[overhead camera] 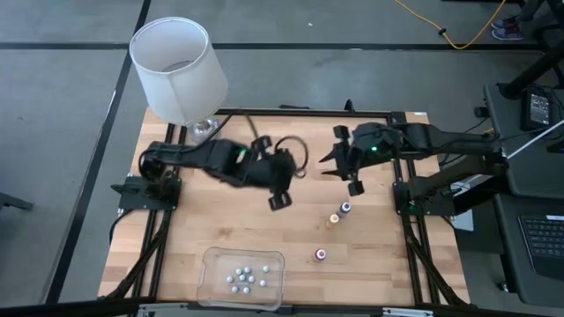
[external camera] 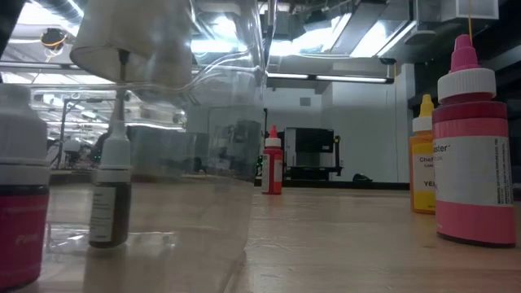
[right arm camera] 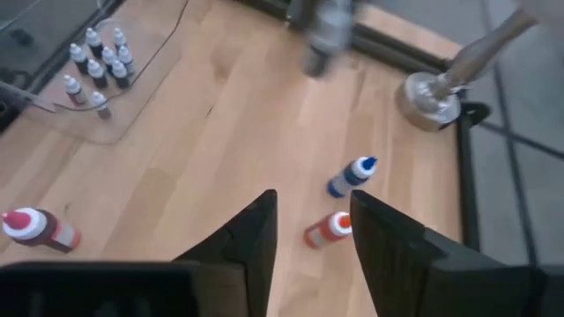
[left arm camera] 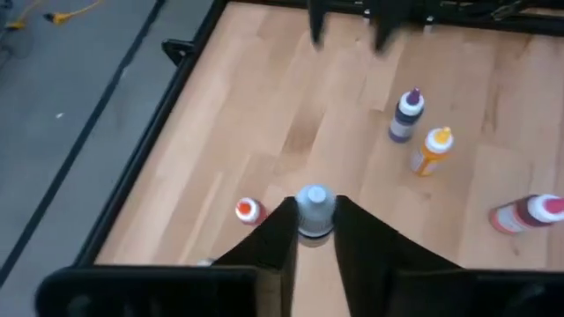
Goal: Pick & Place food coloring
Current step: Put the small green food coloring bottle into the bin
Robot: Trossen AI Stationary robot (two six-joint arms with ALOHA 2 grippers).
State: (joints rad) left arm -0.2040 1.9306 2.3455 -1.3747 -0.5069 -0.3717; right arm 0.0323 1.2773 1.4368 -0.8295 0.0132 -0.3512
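My left gripper [overhead camera: 280, 199] hangs over the middle of the wooden table [overhead camera: 220, 224], shut on a small food coloring bottle with a pale cap [left arm camera: 315, 204]. My right gripper [right arm camera: 313, 231] stands open above the table's far right part [overhead camera: 349, 173], with nothing between its fingers. A purple bottle [overhead camera: 345, 208], an orange one [overhead camera: 334, 218] and a pink-red one [overhead camera: 322, 255] stand on the table. A blue bottle [right arm camera: 352, 176] and a red one [right arm camera: 328, 229] stand upright on the wood. Neither gripper shows in the low view. My left gripper pinches the bottle between its two fingers, just under the pale cap [left arm camera: 315, 227]. The fingers slant down from the table's left side. The cap sticks up between the fingertips [left arm camera: 280, 227]; the bottle's body is hidden by them. The bottle is lifted clear of the table.
A clear tray [overhead camera: 211, 264] with several small bottles stands at the near edge. A lamp with a white shade [overhead camera: 179, 69] stands at the far left corner, with its metal base [right arm camera: 429, 99] there. Black frame rails [overhead camera: 414, 229] line the table's sides.
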